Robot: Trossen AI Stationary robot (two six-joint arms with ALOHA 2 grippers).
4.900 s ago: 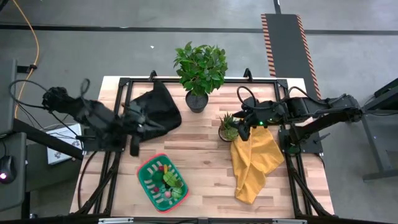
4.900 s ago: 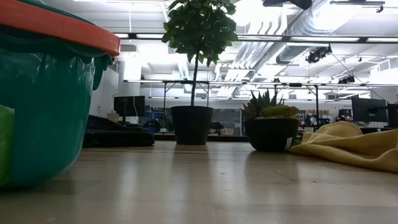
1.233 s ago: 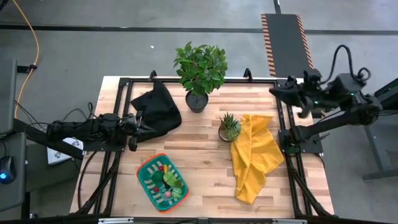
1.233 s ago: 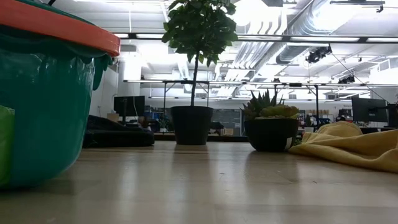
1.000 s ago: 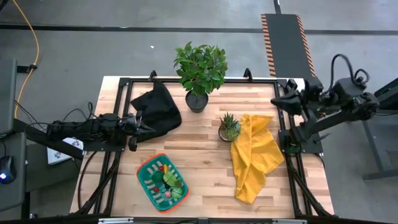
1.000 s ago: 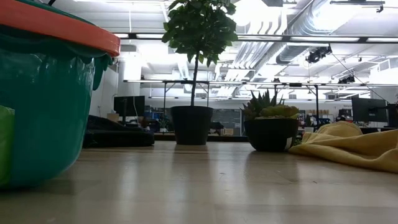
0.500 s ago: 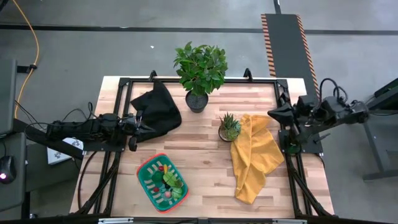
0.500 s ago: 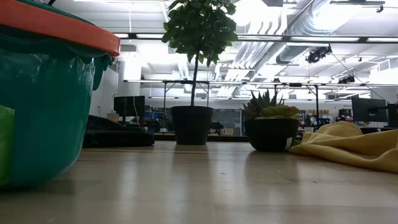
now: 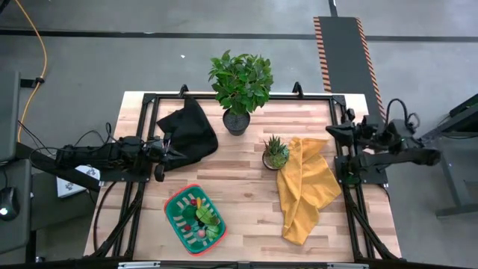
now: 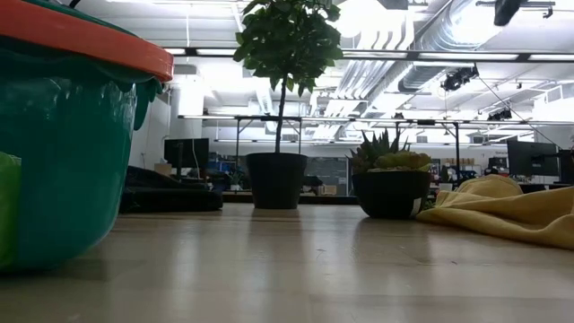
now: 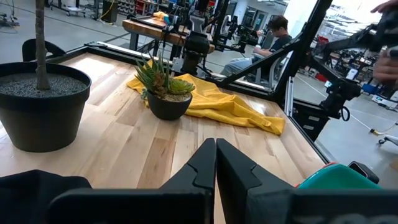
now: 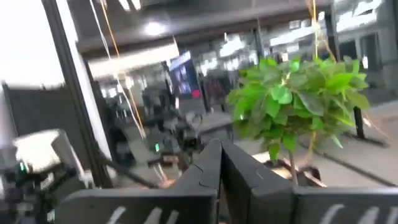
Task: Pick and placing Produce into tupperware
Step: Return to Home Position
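Bench point(image 9: 246, 202) middle: bare wood, open between tupperware point(image 9: 179, 193) and yellow cloth point(image 9: 306, 187).
Back: black cloth point(image 9: 190, 131) and tall plant point(image 9: 240, 82) block the way.
Centre-right: spiky plant point(image 9: 275, 152) just beside the yellow cloth.

A large leafy potted plant point(image 9: 240, 84) stands at the far edge of the wooden tabletop point(image 9: 246, 190), about midway across. A black cloth point(image 9: 191, 131) lies bunched just left of it. A small spiky potted plant point(image 9: 275, 152) sits nearer and to the right, just beside a crumpled yellow cloth point(image 9: 305, 190) that trails toward the near edge. Beyond the tabletop, a person point(image 11: 275, 38) sits in the room.
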